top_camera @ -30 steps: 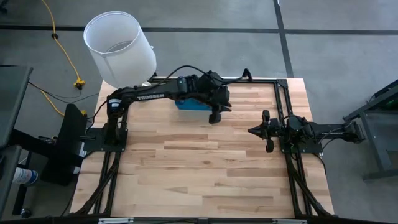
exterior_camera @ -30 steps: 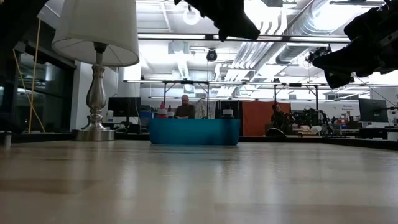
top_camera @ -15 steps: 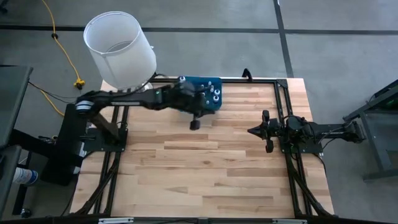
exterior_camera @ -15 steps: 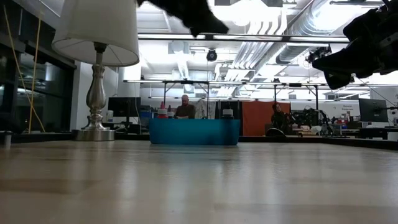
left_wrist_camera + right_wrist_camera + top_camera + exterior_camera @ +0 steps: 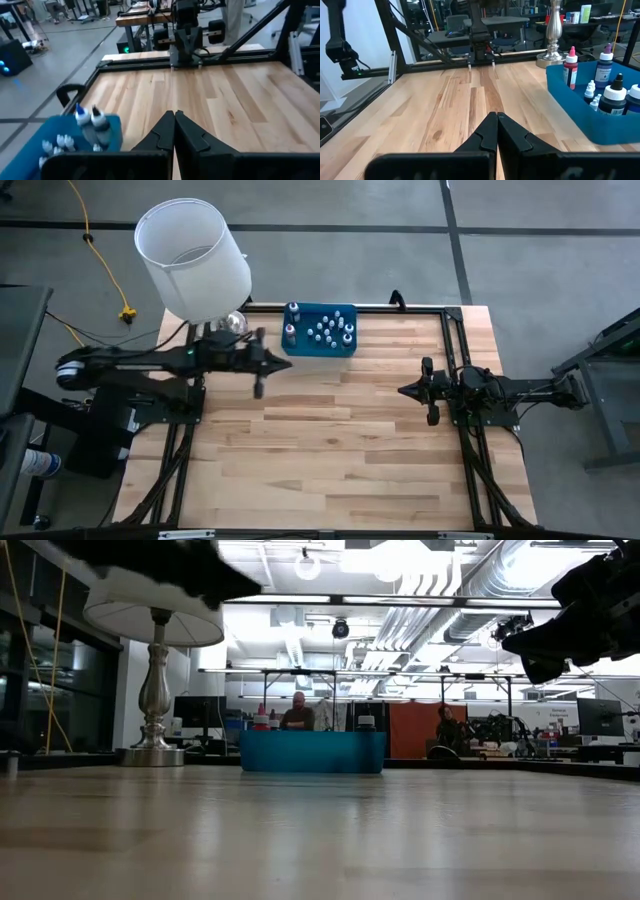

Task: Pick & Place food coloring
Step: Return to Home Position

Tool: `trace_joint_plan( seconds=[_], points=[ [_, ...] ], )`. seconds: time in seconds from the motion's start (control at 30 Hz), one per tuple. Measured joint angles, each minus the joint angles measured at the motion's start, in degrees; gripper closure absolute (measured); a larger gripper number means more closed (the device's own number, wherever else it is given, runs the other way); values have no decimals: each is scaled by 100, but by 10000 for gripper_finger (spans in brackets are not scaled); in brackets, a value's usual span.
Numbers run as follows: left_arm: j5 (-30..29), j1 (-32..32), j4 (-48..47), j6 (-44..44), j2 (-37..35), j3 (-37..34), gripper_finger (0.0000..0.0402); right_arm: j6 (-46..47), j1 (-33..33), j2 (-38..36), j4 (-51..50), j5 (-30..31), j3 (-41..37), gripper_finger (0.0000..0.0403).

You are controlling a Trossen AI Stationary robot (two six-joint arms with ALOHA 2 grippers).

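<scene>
So the left arm has pulled back. A second ago it was stretched out over the bin (image 5: 319, 354) and hid most of it, and half a second ago it was sliding off the near edge. Now the left gripper (image 5: 286, 363) sits just left of the bin and a touch nearer, clear of it. In its wrist view the fingers are pressed together with nothing between them, so whatever it carried is already dropped off. The right gripper (image 5: 403, 390) hasn't budged in any of the frames. It's parked over the right side of the table (image 5: 330, 460), well apart from the bin, fingers also pinched together and empty. With the arm out of the way you can finally see the whole bin, at the far edge around the middle. The bottles (image 5: 328, 330) are all inside it: a bunch of little white-capped ones across the middle and right, and a couple of taller ones at the left end. The right wrist view shows a red-capped one (image 5: 571, 65) and some dark ones too, all standing upright as far as I can tell. I can't spot any bottle out on the wood, so my guess is the sorting is done and this is just the retreat. The lamp (image 5: 192, 255) stands at the far left corner, untouched.
</scene>
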Motion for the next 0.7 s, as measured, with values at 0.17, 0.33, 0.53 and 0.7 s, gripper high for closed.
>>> trace_joint_plan(
  seconds=[0.17, 0.33, 0.53, 0.7],
  points=[
    [-41, 0, 34, -259, -1256, -953, 401, -2, -1, -1, 0, -2, 0, 402],
    [-39, 0, 42, -481, -2369, -1703, 401, -1, 0, -3, 2, -1, 0, 402],
    [67, -2, 50, -919, -3472, -2396, 401, 2, 0, -3, 2, -2, 0, 402],
    [161, -8, 108, -1181, -4129, -2786, 401, 4, 0, -3, 2, -2, 0, 402]
  ],
)
